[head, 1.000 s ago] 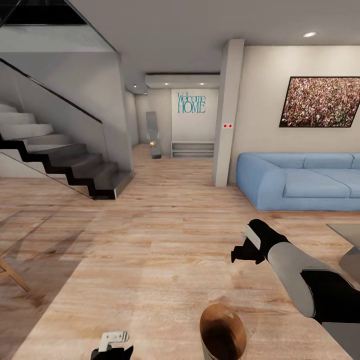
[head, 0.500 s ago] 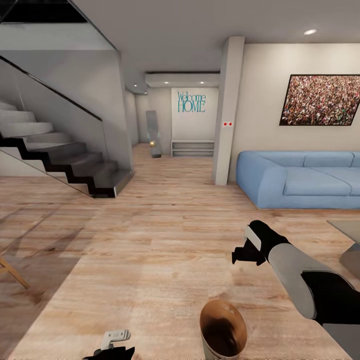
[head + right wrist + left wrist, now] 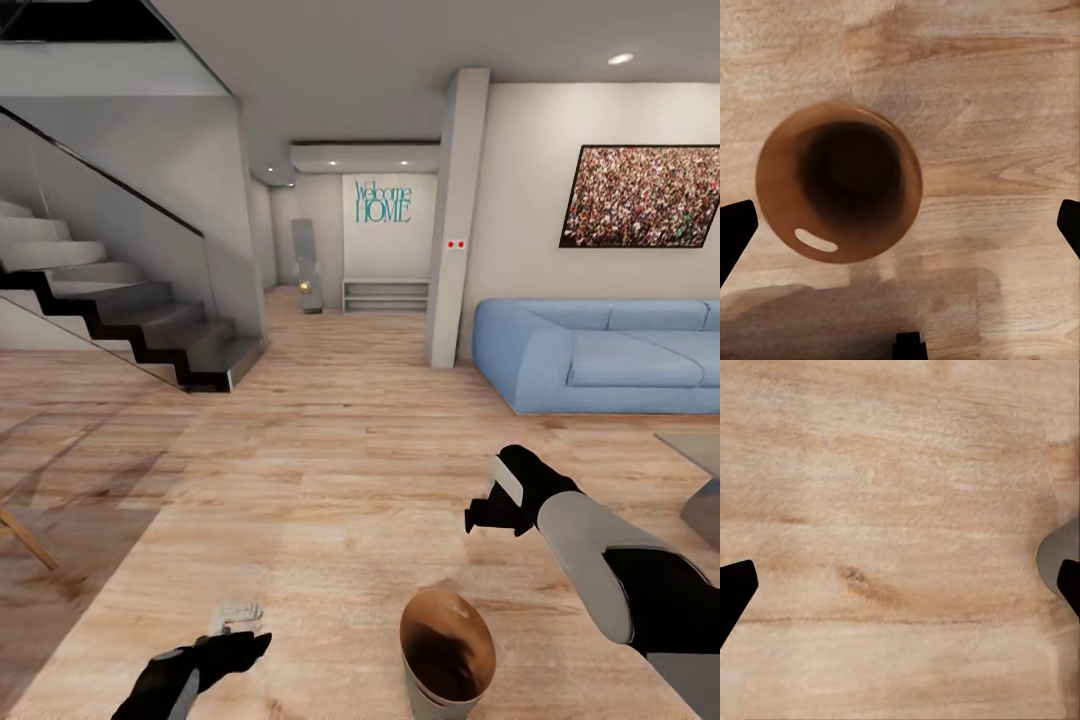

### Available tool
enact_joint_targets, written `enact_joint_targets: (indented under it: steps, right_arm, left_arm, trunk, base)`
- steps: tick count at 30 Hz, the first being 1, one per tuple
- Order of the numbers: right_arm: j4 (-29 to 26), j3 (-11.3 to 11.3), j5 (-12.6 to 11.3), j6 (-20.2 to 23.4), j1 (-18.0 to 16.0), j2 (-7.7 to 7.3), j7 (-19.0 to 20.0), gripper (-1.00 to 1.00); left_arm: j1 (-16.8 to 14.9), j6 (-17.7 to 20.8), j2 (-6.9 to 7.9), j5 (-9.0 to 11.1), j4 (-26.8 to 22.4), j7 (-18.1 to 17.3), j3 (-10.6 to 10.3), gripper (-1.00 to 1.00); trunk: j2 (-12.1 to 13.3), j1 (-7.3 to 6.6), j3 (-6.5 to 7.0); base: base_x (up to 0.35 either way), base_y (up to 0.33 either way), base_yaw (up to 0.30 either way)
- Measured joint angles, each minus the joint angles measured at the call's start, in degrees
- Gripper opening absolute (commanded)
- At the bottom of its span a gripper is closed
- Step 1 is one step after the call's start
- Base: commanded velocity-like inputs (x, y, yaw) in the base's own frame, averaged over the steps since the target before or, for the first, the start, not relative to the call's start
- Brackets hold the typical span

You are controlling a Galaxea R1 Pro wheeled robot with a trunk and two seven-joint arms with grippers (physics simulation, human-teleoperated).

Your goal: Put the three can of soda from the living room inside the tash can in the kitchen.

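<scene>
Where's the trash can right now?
Head view: the trash can stands upright on the wood floor at bottom centre, between both arms, below the right gripper.

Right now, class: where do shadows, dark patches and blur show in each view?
Head view: recessed spots light the ceiling; a soft shadow lies on the floor at left; the bin has a smeared, dark inside. Right wrist view: a broad shadow falls beside the bin. Left wrist view: evenly lit planks, slightly soft.
</scene>
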Motion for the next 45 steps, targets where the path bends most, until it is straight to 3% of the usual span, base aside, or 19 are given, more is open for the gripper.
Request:
enact_joint_targets:
  steps: [1,3,6,9,14,21,34,45]
  right_arm:
    - [0.0,0.0,0.0,0.0,0.0,0.02,0.0,1.00]
    - [0.0,0.0,0.0,0.0,0.0,0.07,0.0,1.00]
    - [0.1,0.0,0.0,0.0,0.1,0.08,-0.1,1.00]
    - [0.1,0.0,0.0,0.0,0.1,0.06,-0.1,1.00]
    - [0.1,0.0,0.0,0.0,0.1,0.10,-0.2,1.00]
    - [-0.1,0.6,0.0,0.0,1.7,0.39,-0.3,1.00]
    - [-0.3,0.8,0.1,0.0,2.6,0.47,-0.3,1.00]
    - [-0.3,0.8,0.1,0.0,2.8,0.48,-0.4,1.00]
  left_arm:
    - [-1.0,1.8,0.18,0.0,-0.8,0.0,0.0,1.00]
    - [-6.3,8.9,1.10,0.0,-2.9,0.0,0.1,1.00]
    - [-12.8,14.2,1.62,-0.1,-2.2,0.1,0.2,1.00]
    - [-15.4,15.7,1.86,0.0,-0.7,0.0,0.6,1.00]
    - [-19.1,16.2,3.20,0.9,5.3,0.0,3.2,1.00]
    - [-20.7,10.0,4.08,1.5,13.3,-0.2,4.8,1.00]
    - [-20.7,9.1,4.16,1.5,13.6,-0.3,4.9,1.00]
    - [-20.7,7.7,4.16,1.5,13.4,-0.3,4.9,1.00]
  trunk:
    - [-0.4,0.22,-0.18]
    - [-1.2,0.66,-0.53]
    - [-2.4,1.32,-1.07]
    - [-3.6,1.98,-1.62]
    - [-5.6,3.08,-2.52]
    - [-8.4,4.62,-3.78]
    - [-13.6,7.47,-6.11]
    - [-13.7,7.47,-6.12]
  base:
    - [0.000,0.000,0.000]
    - [0.000,0.000,0.000]
    - [0.000,0.000,0.000]
    - [0.000,0.000,0.000]
    - [0.000,0.000,0.000]
    - [0.000,0.000,0.000]
    - [0.000,0.000,0.000]
    - [0.006,0.000,0.000]
